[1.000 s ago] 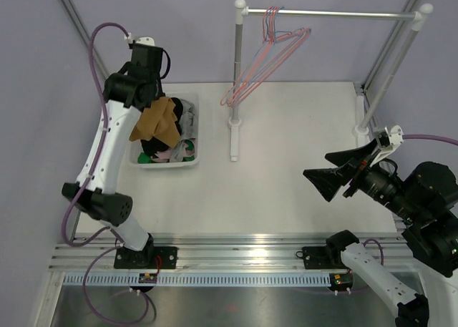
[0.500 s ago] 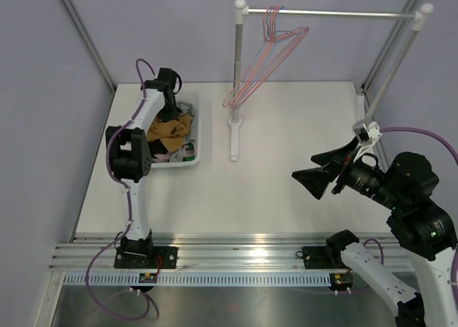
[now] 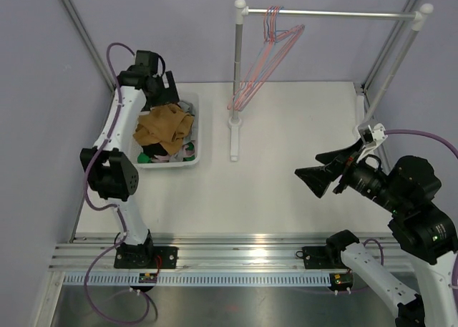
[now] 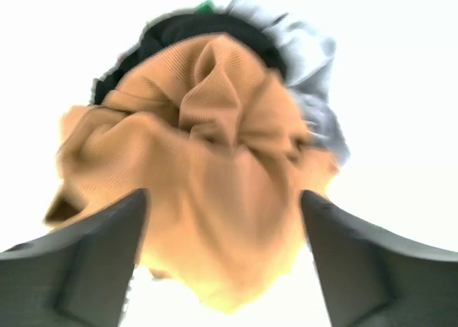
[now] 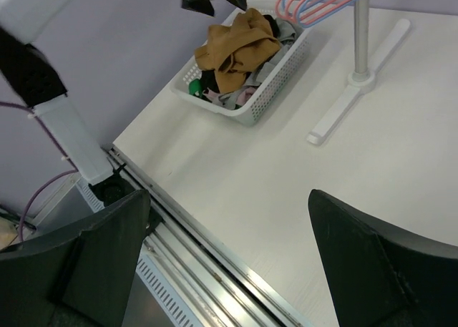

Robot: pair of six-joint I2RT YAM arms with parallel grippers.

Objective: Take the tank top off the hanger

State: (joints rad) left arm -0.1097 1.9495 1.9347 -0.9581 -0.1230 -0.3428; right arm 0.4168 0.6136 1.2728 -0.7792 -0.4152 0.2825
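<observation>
A: Tank top (image 3: 163,124) location?
B: Crumpled atop the clothes (image 3: 172,152) in the basket (image 3: 175,163), off the hangers (image 3: 266,59).
A: Jaws?
B: Left jaws spread above it, empty; right jaws wide, empty.

White table (image 3: 286,191), filling the middle of the top view. Carries a white slotted basket (image 3: 169,164) at upper left, standing flat close to the left edge. Carries, just right of the basket and apart from it, the long white foot (image 3: 234,147) of a clothes stand at upper centre. Holds a second foot (image 3: 362,133) at the right edge. Ends along the bottom in a ribbed metal rail (image 3: 236,245).
</observation>
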